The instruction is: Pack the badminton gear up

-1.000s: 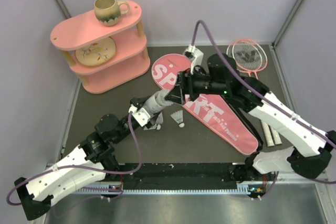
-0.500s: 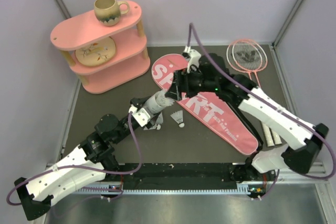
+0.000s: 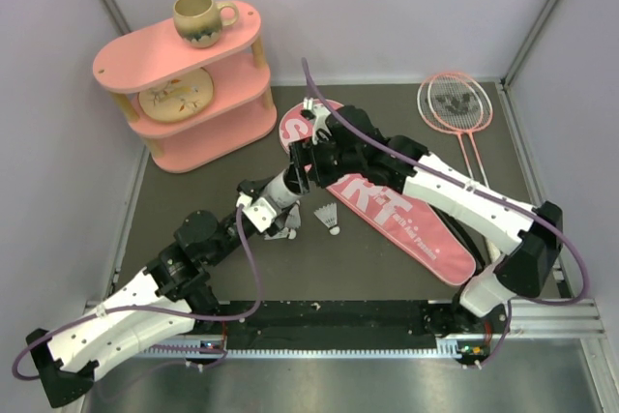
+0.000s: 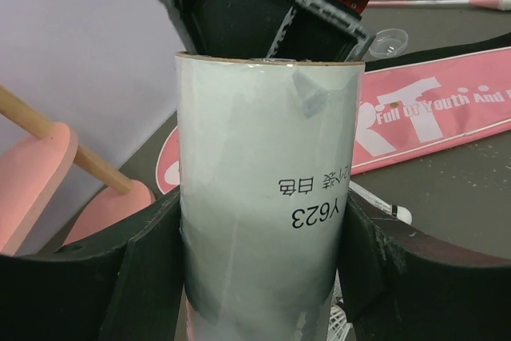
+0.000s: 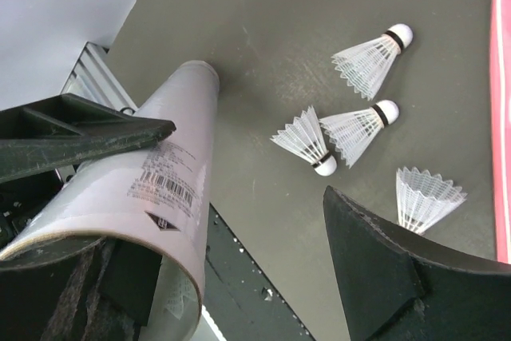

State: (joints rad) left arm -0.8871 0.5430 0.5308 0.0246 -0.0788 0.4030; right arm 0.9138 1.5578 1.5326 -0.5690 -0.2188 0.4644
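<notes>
My left gripper (image 3: 274,202) is shut on the long white tube (image 3: 282,192) and holds it tilted, open end up to the right. In the left wrist view the tube (image 4: 263,197) fills the space between both fingers. My right gripper (image 3: 306,160) is open at the tube's mouth (image 5: 160,189); one finger is at the rim, the other (image 5: 399,277) stands well apart. Several white shuttlecocks (image 5: 359,129) lie on the mat below, near the tube (image 3: 330,221). The pink SPORT bag (image 3: 397,202) lies flat to the right. Two pink rackets (image 3: 455,103) lie at the back right.
The pink three-tier shelf (image 3: 184,94) with the brown mug (image 3: 201,18) stands at the back left. A small clear round cap (image 4: 387,37) sits by the bag's edge. Purple walls close in the mat; a black rail runs along the front edge (image 3: 329,321).
My right arm has moved down and slightly left at the tube's open end. My left gripper has kept hold of the tube in place.
</notes>
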